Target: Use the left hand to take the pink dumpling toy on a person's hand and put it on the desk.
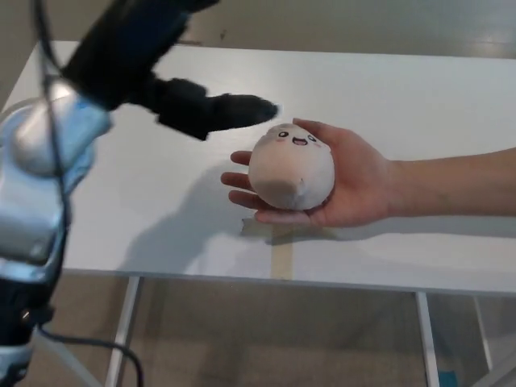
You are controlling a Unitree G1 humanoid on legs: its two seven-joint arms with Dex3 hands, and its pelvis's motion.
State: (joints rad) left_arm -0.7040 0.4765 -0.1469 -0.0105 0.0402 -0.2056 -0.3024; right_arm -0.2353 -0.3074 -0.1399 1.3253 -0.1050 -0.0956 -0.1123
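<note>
Pink dumpling toy (290,168) on person's palm (359,181), just right of left hand (173,101) fingers (238,110)

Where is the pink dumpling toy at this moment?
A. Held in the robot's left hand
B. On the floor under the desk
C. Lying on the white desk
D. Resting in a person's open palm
D: the pink dumpling toy sits in the person's hand above the desk, while the robot's left hand is close beside it but not holding it.

Above toy: pink dumpling toy (290,168) uncovered on top.
Beneath: cupped by person's hand (355,184).
Desk left: white desk (145,201) bare, passable.
</note>
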